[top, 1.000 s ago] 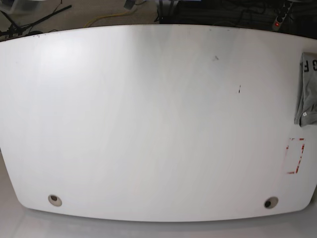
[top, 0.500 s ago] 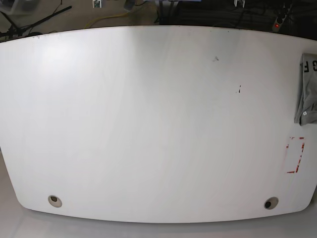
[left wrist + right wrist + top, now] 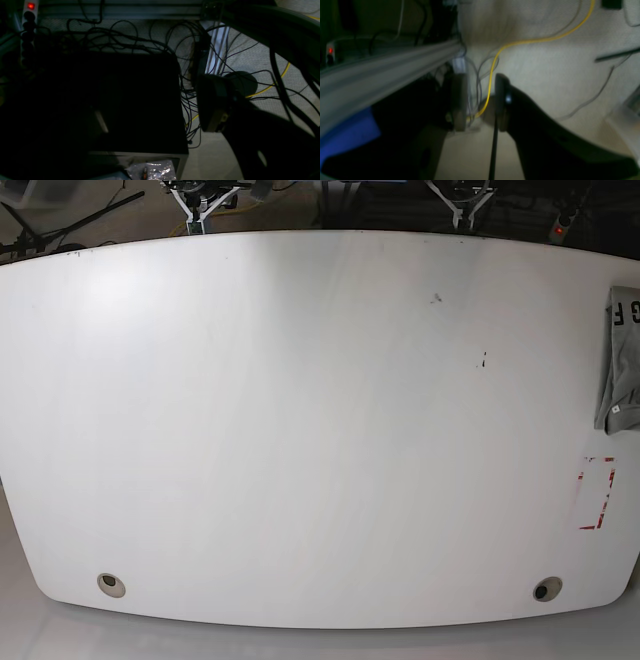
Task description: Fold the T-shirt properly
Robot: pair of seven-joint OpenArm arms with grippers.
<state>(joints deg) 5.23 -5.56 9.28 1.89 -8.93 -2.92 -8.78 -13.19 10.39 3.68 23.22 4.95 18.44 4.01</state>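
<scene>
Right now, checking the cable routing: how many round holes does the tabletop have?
2. One hole sits near the table's front edge on the base view's left, the other hole near the front edge on its right. Any under the T-shirt would be hidden.

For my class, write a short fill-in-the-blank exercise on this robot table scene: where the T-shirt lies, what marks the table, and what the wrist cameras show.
1. The grey T-shirt lies at the table's ____ edge in the base view.
2. Just below the shirt, a rectangle is marked in ____ tape.
3. The right pincer hangs above a ____ cable on the floor.
4. Near the table's front edge are ____ round holes.

Missing words: right; red; yellow; two
</scene>
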